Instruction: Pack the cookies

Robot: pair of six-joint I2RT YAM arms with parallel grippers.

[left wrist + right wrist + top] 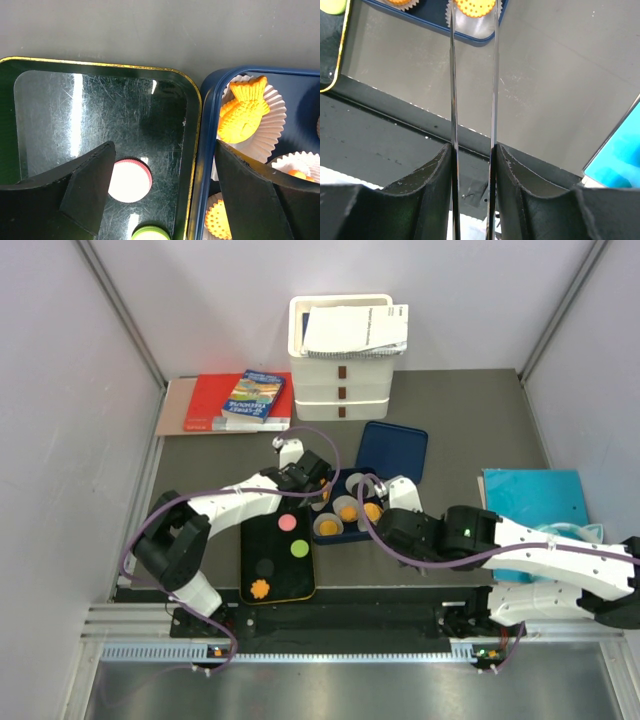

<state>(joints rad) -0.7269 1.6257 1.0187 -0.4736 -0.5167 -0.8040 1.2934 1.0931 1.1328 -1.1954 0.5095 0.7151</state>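
A black tray (248, 540) holds several cookies: pink (287, 523), green (299, 548), black (265, 567) and an orange flower-edged one (259, 589). To its right, a blue tin (330, 536) holds orange cookies in white paper cups (348, 510). My left gripper (164, 150) hangs open and empty over the seam between tray (100, 110) and tin rim (205, 150). Below it lie the pink cookie (130, 181) and a fish-shaped orange cookie (243, 116). My right gripper (472, 155) is shut on metal tongs (452, 90). Their tips straddle a dotted orange cookie (475, 7) in a cup.
The tin's blue lid (393, 452) lies behind the tin. White stacked boxes with papers (345, 355) stand at the back, with books (240, 400) to their left. A teal folder (535, 500) lies at the right, partly under the right arm.
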